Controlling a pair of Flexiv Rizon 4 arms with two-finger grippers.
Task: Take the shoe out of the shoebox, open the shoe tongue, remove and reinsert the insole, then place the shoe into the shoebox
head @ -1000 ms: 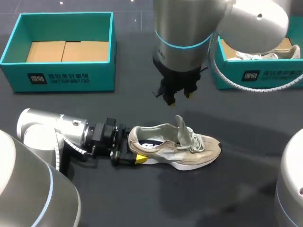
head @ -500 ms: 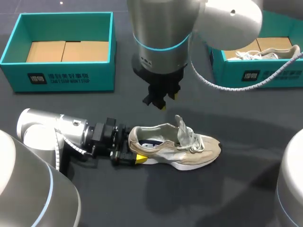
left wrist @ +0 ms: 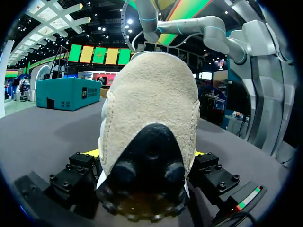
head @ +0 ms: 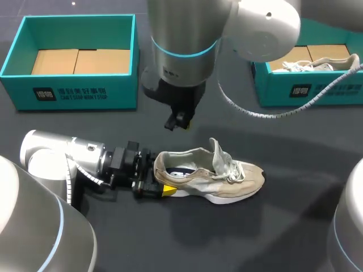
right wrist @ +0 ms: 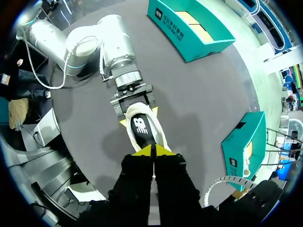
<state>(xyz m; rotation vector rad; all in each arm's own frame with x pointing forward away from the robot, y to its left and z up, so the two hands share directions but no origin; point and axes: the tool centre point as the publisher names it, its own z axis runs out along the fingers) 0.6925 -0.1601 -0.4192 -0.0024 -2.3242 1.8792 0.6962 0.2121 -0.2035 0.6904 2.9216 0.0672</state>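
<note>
Head view: the shoe [head: 207,175] lies on its sole near the middle of the table [head: 295,226], out of the empty shoebox [head: 74,93] at the far left corner. Its tongue [head: 216,152] stands up, and the insole [head: 180,173] seems to be inside.

Left wrist view: the left gripper [left wrist: 146,155] is clamped on the heel [left wrist: 151,109].

Right wrist view: the right gripper [right wrist: 152,150], tips together and empty, hangs above the shoe's heel end.

I judge that the insole work and the return to the box remain.

We've got a dark grey matte table [head: 255,238] near to far, left to right; overhead light leaves soft shadows on it.
</note>
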